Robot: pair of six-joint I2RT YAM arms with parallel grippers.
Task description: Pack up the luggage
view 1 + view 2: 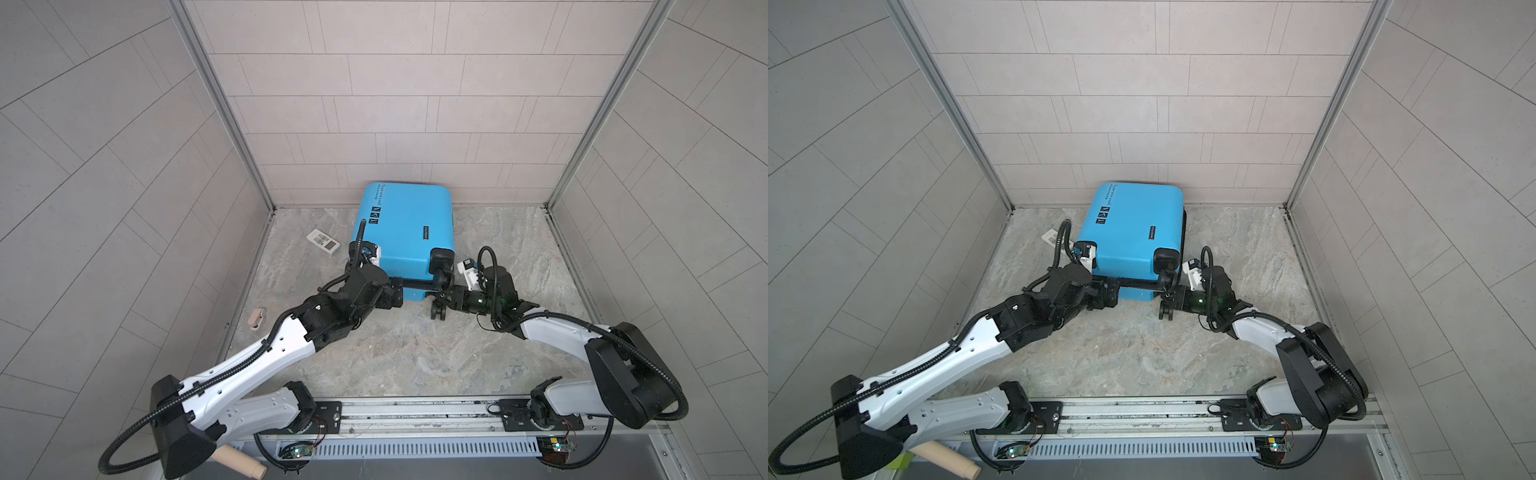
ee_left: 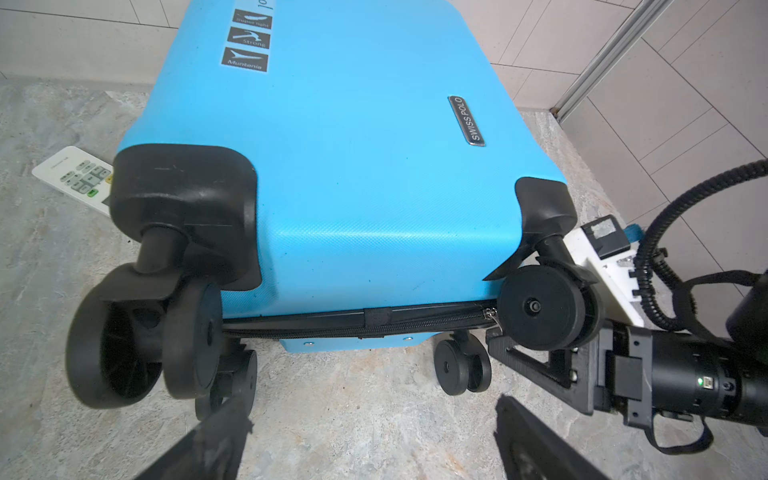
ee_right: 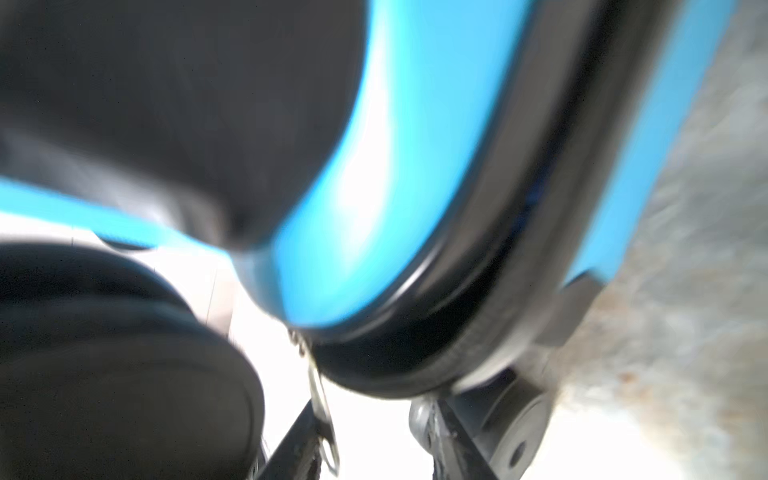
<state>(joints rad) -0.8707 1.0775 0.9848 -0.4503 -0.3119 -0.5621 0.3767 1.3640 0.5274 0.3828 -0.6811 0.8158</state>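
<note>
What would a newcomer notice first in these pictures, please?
The blue suitcase lies flat by the back wall. The left gripper is open at its wheel end; the right gripper straddles the zipper pull. A white remote lies on the floor beside it.

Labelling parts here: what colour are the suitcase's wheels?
Black wheels, clearest in the left wrist view.

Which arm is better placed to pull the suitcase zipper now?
Right. The right gripper sits at the zipper pull on the luggage corner; the left gripper, open, faces the wheels farther away.
</note>
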